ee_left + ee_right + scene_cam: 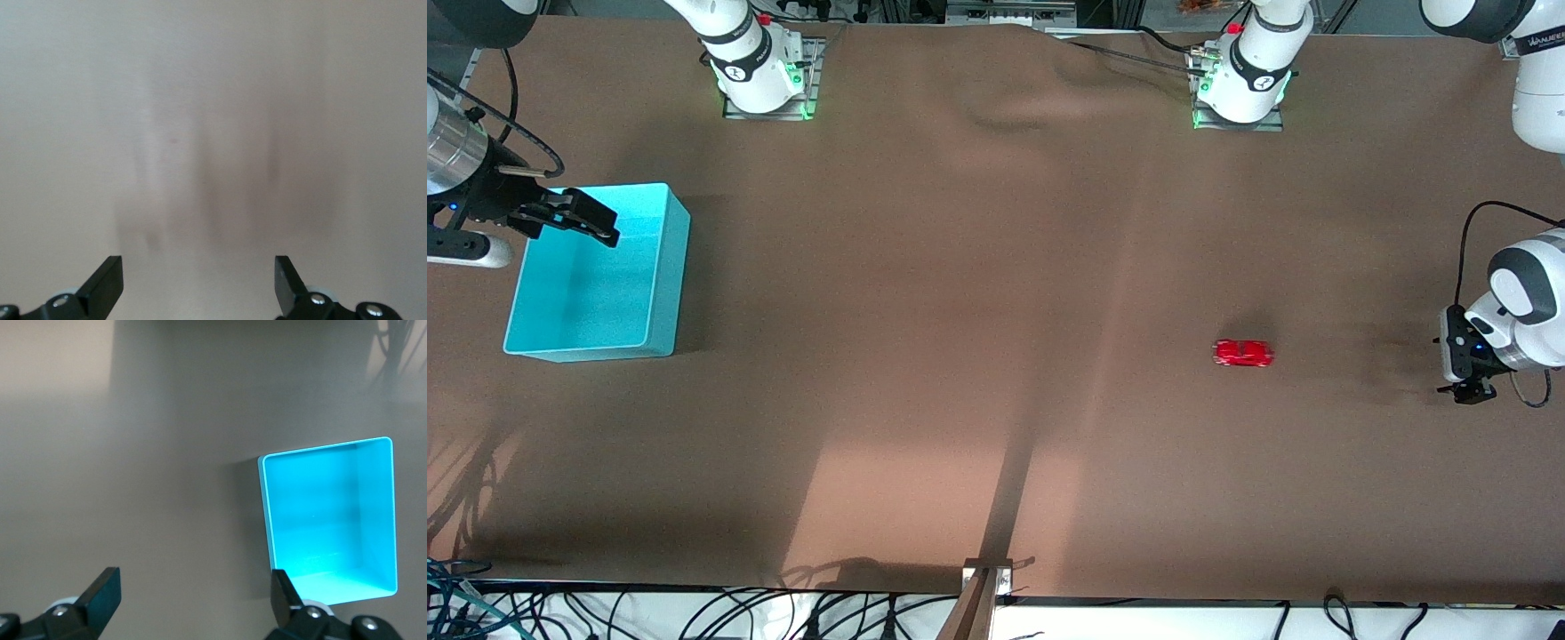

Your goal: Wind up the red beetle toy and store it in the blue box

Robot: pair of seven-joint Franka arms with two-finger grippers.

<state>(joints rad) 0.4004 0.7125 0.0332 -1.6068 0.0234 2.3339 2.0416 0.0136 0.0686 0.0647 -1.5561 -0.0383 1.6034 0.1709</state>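
Surface [960, 356] in the front view carries the red beetle toy [1243, 354] toward the left arm's end, well apart from the blue box [596, 276], which sits empty at the right arm's end. The left hand [1467, 387] hangs open near the toy; the right hand [574, 218] waits open over the box. Left wrist view: open fingers [107, 283], bare surface only. Right wrist view: the box's inside holds nothing. Grasping the toy by its sides (not its roof) should leave the wheels free for winding.

Brown cloth-covered table [960, 311], wrinkle near its top edge, tangled black cables [694, 613] along the near edge
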